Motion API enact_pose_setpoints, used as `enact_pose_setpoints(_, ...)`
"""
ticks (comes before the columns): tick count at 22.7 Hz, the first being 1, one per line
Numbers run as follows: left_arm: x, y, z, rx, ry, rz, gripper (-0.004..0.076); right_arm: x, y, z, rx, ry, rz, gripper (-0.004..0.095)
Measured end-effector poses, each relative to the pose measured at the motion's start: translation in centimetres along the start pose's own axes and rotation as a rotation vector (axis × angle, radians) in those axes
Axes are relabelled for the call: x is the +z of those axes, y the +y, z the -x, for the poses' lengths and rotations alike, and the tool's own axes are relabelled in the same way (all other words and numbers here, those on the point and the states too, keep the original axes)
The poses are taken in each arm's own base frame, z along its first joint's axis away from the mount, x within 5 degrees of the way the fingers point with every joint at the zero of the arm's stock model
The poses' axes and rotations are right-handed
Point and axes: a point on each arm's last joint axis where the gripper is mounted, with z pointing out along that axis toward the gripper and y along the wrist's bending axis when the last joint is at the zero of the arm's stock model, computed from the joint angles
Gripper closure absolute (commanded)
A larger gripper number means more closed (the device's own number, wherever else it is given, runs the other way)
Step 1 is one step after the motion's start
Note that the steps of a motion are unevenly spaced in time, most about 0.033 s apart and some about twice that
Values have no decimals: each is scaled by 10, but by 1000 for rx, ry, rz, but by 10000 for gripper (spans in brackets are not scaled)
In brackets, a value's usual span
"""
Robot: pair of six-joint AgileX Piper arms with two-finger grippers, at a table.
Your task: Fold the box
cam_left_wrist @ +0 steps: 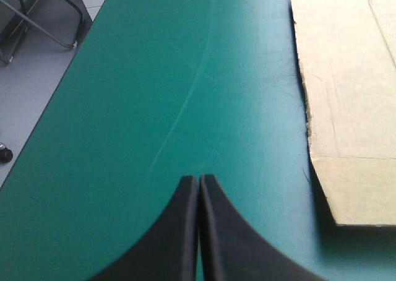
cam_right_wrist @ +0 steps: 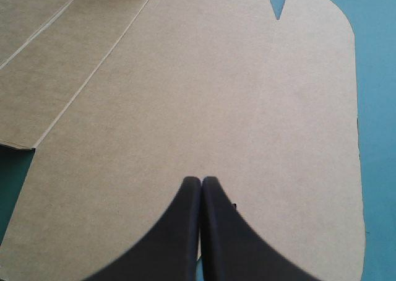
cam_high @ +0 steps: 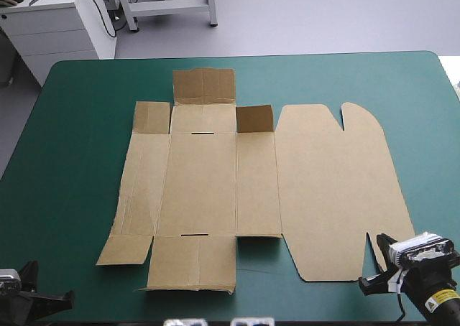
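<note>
The brown box [cam_high: 215, 189] lies flat on the teal-green table [cam_high: 72, 161].

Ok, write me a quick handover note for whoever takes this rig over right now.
Box: one flat brown sheet mid-table, no walls raised.
Left gripper: shut, holding nothing, over the bare teal-green cover beside the sheet's left edge.
Right gripper: shut, holding nothing, above the sheet's wide rounded panel.
Done: no fold yet.
Left: raise and tuck the walls.

Black fin-fingered left claw [cam_left_wrist: 198, 178], right claw [cam_right_wrist: 201, 179]
</note>
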Motion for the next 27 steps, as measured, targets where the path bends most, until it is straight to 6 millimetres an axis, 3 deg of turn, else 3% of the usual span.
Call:
enact_pose_setpoints(19,0,-1,1,14,-12,-15,732,0,0,0,0,0,0,928)
enact_pose_setpoints(23,-2,-13,9,38,-47,-144,732,0,0,0,0,0,0,928)
enact_pose_setpoints(27,9,-23,35,30,10,-220,732,0,0,0,0,0,0,928)
